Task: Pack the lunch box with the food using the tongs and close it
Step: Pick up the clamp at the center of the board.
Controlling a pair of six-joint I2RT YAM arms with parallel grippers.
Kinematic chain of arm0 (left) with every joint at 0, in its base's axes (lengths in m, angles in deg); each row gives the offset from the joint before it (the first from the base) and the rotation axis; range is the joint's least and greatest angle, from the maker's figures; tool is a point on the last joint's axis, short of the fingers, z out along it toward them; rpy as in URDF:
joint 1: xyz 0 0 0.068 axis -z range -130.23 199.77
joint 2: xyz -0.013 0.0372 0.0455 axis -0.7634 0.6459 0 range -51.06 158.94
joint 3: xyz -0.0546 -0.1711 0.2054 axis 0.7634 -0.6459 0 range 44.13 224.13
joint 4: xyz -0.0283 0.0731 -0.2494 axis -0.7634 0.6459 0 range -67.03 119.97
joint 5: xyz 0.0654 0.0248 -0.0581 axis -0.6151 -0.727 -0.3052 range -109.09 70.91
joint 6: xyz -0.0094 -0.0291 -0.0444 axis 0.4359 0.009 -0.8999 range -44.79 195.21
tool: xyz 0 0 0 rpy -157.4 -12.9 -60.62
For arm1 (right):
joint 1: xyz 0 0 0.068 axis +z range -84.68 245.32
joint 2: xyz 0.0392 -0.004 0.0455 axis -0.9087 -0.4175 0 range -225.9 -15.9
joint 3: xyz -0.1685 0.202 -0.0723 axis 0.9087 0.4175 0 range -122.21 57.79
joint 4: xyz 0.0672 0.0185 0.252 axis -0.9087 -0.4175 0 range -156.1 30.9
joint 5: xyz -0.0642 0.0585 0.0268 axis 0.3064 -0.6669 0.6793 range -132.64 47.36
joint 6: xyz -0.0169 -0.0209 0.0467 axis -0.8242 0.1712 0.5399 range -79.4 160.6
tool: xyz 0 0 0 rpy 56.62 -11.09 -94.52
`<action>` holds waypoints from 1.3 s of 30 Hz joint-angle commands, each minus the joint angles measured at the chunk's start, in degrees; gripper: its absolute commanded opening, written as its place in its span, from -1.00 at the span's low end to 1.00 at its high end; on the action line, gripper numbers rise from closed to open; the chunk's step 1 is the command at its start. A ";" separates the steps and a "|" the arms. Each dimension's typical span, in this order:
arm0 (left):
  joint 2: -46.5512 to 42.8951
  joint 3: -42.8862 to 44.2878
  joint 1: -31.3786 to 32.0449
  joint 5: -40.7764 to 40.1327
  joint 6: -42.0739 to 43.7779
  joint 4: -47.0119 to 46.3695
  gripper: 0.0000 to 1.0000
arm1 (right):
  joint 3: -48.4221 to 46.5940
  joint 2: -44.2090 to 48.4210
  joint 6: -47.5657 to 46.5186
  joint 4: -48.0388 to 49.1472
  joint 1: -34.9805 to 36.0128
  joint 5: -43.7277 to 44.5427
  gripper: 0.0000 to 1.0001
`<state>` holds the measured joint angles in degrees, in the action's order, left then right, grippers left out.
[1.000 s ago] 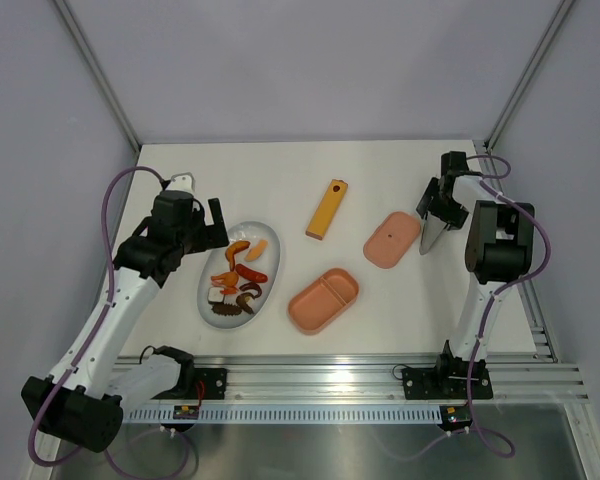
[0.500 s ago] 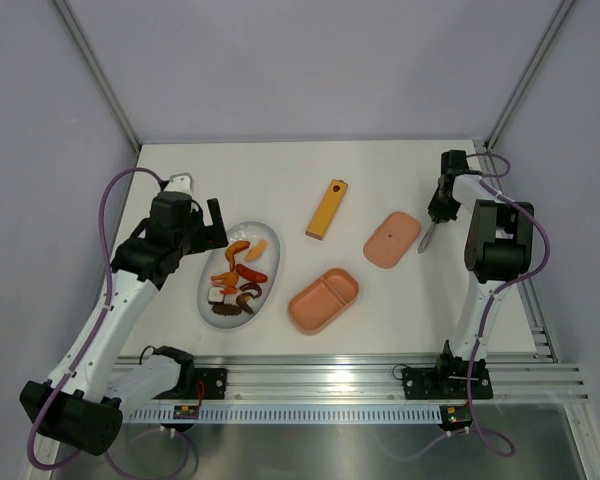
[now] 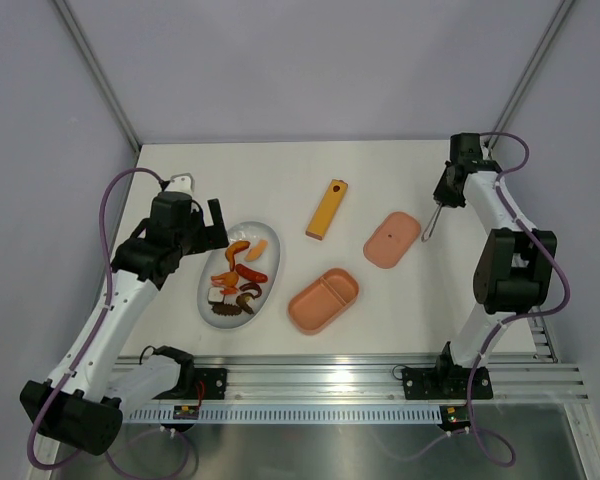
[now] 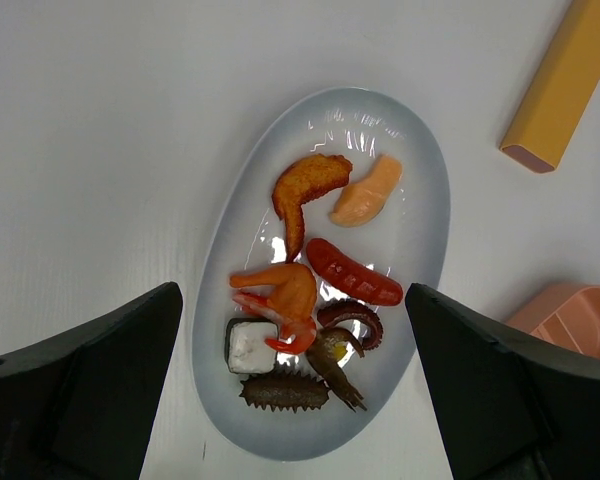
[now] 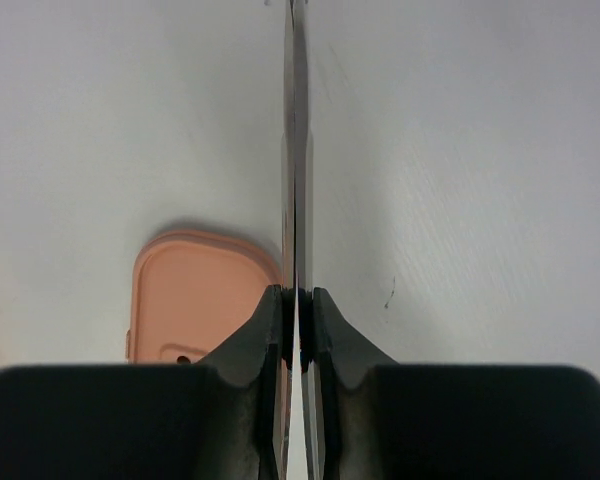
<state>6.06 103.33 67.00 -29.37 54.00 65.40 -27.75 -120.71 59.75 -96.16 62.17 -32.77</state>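
My right gripper [image 3: 443,197] [image 5: 297,296] is shut on the thin silvery tongs [image 3: 431,224] [image 5: 294,150], whose two arms are pressed together and point away from the wrist camera. The pink lid [image 3: 392,239] [image 5: 195,292] lies just left of the tongs. The open lunch box [image 3: 323,300] [image 4: 577,317] sits near the front middle, with nothing in either compartment. The food [image 3: 238,279] lies on the white oval plate [image 3: 226,318] [image 4: 421,180]: a shrimp [image 4: 283,293], a red sausage [image 4: 352,272], a dark-and-white cube [image 4: 249,345] and brown pieces. My left gripper [image 3: 214,222] [image 4: 292,292] hovers open above the plate.
A yellow-orange flat bar with a hole [image 3: 326,209] [image 4: 565,85] lies behind the lunch box, between plate and lid. The frame's upright posts stand at the back corners, and the table's right edge is close to the right arm.
The right gripper has shut on the tongs and drawn back toward the far right corner with them. The left arm has stayed still.
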 commanded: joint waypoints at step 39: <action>2.47 2.15 0.17 1.76 0.91 -1.83 0.98 | -4.55 8.40 -2.02 -16.29 10.45 -8.55 -0.28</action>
<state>8.46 103.33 67.00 -28.45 54.21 65.36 -29.96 -111.81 57.94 -111.75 71.91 -42.74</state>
